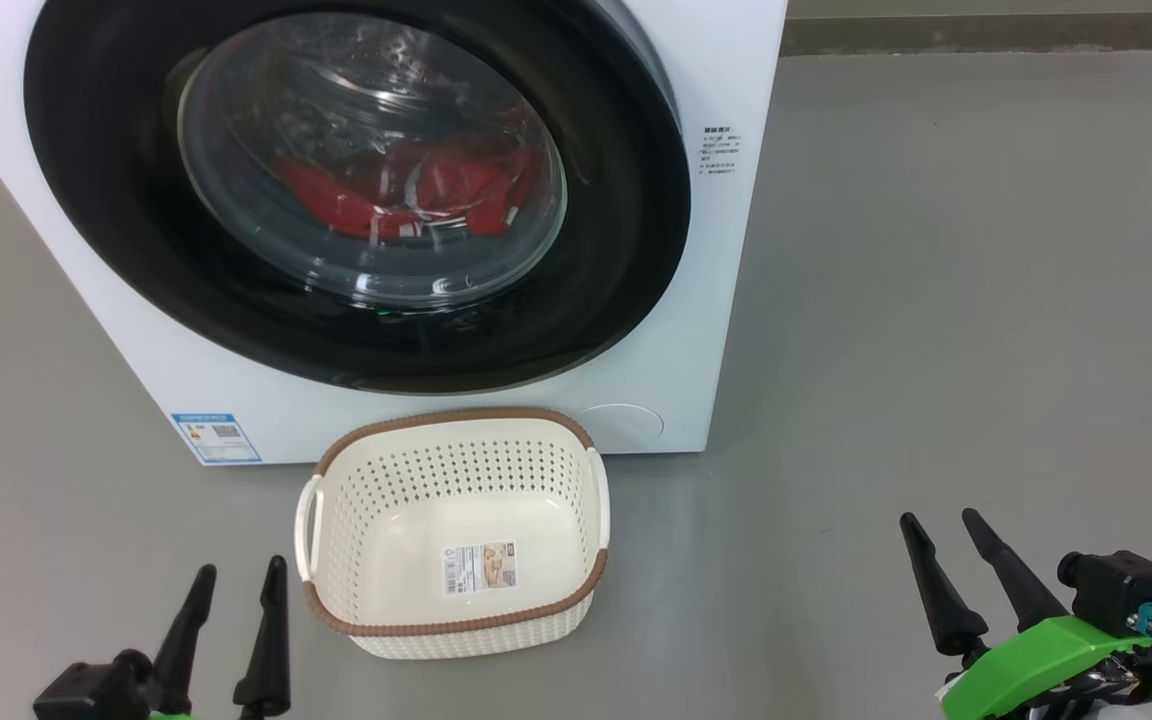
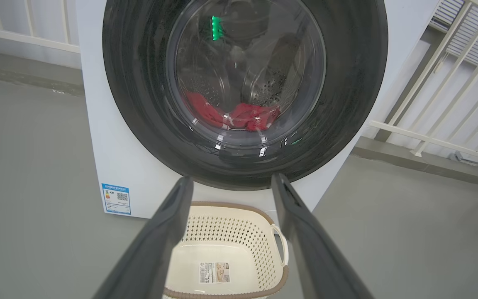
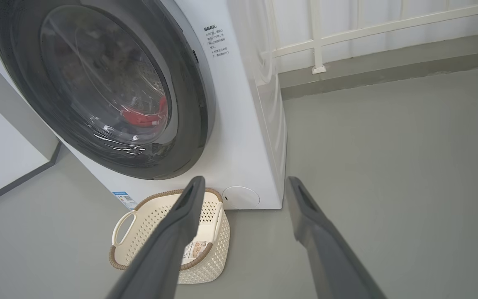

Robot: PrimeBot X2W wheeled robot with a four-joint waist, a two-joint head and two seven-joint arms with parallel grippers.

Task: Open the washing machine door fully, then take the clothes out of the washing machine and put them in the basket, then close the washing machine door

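Left gripper [image 1: 242,566] and right gripper [image 1: 939,516] are hanging spread, empty, flanking basket [image 1: 456,415] in head view; washing machine door [image 1: 96,200] sitting shut behind basket. Left wrist: clothes [image 2: 247,116] lying behind that door, above basket. Right wrist: jaws gaping short of basket.

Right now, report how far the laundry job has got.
Done: nothing; the door looks shut, the clothes lie behind it, the basket holds none. In hand: nothing; left gripper and right gripper hang open, touching nothing. Left: open door, move clothes, close door.
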